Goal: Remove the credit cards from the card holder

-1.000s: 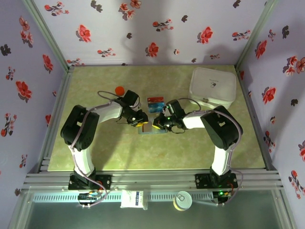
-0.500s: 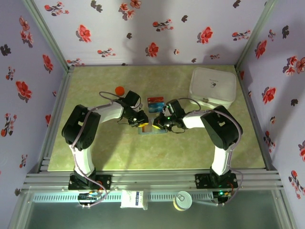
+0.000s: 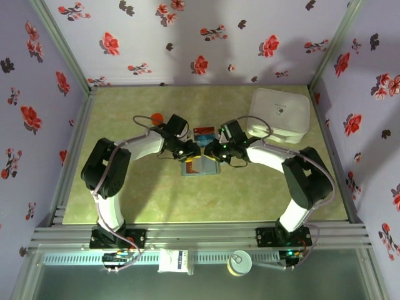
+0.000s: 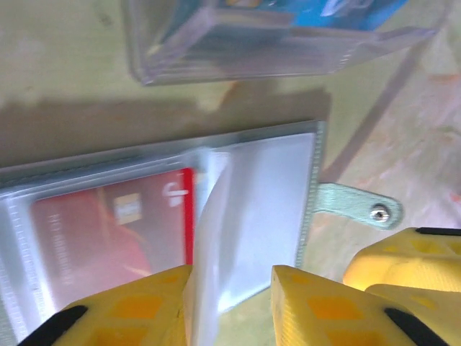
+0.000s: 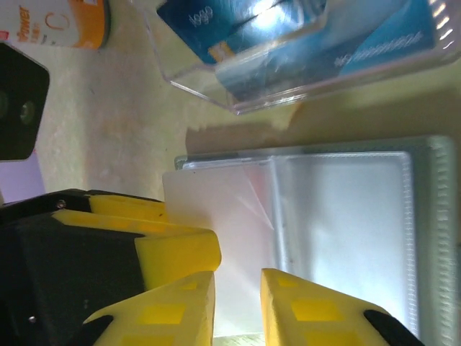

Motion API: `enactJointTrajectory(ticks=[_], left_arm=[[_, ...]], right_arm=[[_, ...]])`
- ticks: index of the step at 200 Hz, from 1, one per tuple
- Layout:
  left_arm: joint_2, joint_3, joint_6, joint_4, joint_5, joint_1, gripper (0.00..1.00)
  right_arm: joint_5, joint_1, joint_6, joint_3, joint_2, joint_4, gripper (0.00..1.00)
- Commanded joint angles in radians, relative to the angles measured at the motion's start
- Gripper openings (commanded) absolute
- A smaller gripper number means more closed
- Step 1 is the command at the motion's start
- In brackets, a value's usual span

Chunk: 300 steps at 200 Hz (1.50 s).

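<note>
The card holder lies open on the table, its clear sleeves facing up. A red card sits in one sleeve. My left gripper is part open over the holder's back edge, and one raised clear sleeve leans against its left finger. Facing it, my right gripper is open by a narrow gap above a pale sleeve and holds nothing. Blue credit cards lie in a clear plastic square just behind the holder.
A big white rounded box stands at the back right. A small orange-topped object sits at the back left. The holder's strap with a snap sticks out sideways. The cell's flowered walls close in three sides.
Both grippers have shifted back toward the clear square, uncovering more of the holder. The right gripper's jaws have parted, and the right arm has swung outward.
</note>
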Motion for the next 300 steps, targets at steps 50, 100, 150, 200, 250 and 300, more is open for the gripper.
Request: enactJointTrajectory(ticks=[50,100,150,200,250,300], left_arm=[[0.121,0.144,-0.013,-0.028,0.044,-0.072,0.42],[0.178,0.163,-0.014,-0.014,0.042,-0.094,0.48],[0.188,0.153,0.003,-0.03,0.046,-0.11,0.51],[0.151,0.112,0.004,-0.033,0.047,-0.123,0.51],[0.116,0.129,-0.01,-0.008,0.034,-0.122,0.51],[0.036,0.085,0.029,-0.044,-0.041,-0.08,0.49]], right_arm=[[0.273,-0.063,-0.216,0.086,-0.062,-0.383,0.32],[0.275,-0.08,-0.222,0.072,-0.084,-0.391,0.35],[0.257,-0.08,-0.211,0.066,-0.086,-0.377,0.36],[0.237,-0.08,-0.196,0.058,-0.088,-0.357,0.36],[0.221,-0.08,-0.197,0.067,-0.091,-0.352,0.36],[0.162,-0.069,-0.176,0.084,-0.08,-0.31,0.35]])
